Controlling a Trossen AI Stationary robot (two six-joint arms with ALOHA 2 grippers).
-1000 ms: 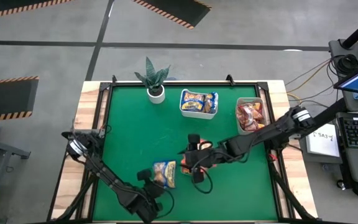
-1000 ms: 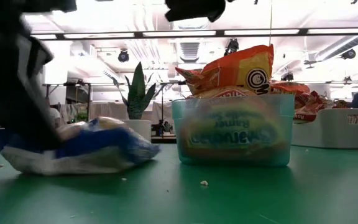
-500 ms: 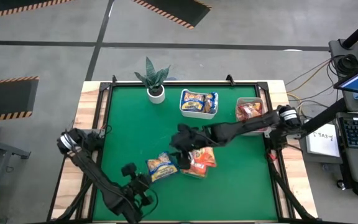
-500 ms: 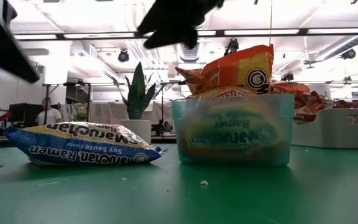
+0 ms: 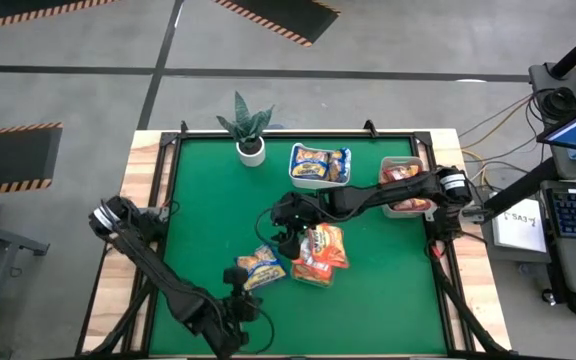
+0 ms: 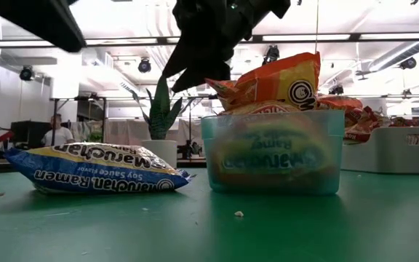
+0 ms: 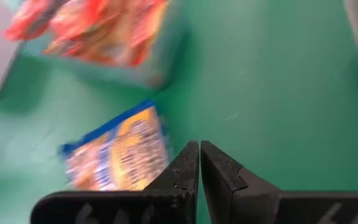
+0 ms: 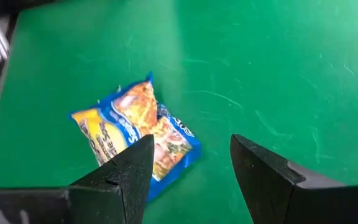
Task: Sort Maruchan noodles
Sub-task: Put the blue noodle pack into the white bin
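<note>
Sorting partway along, judging by the filled containers.

Carrying everything: wide green-covered table [image 5: 198, 220].

Reaching in from the right side over the table's middle: dark right arm, ending in the right gripper [image 5: 286, 228]. It is hanging above the green surface with fingers partly open, gripping nothing and looking down on the loose packet.

Waiting near the front edge: left gripper [image 5: 238, 303], fingers pressed together with nothing between them, just beside that same packet.

Standing at the back: white rounded tub [image 5: 294, 172] holding yellow-and-blue packets. Near it, at the right edge, is a pale bin [image 5: 385, 168] holding dark red packets.

Sitting toward the middle: clear plastic tub [image 6: 268, 116], heaped with orange packets [image 6: 282, 80].

Lying flat on the green surface, outside every container and just beside the clear tub: one yellow-and-blue plastic ramen packet [image 5: 258, 268], label up.

Judging its handling:
- **Weight and feel:** probably weighing very little, with a thin, crinkling, rather slippery film around a stiff but brittle noodle block.
- **Risks:** likely sliding away under a sideways nudge, and cracking inside under a hard squeeze.
- **Where to hold:** best coming straight down with fingers wide, straddling the short width at the middle and closing gently on the block's edges. Pinching a crimped end seam looks riskier, since the film there may be slipping free or letting the packet dangle.
</note>
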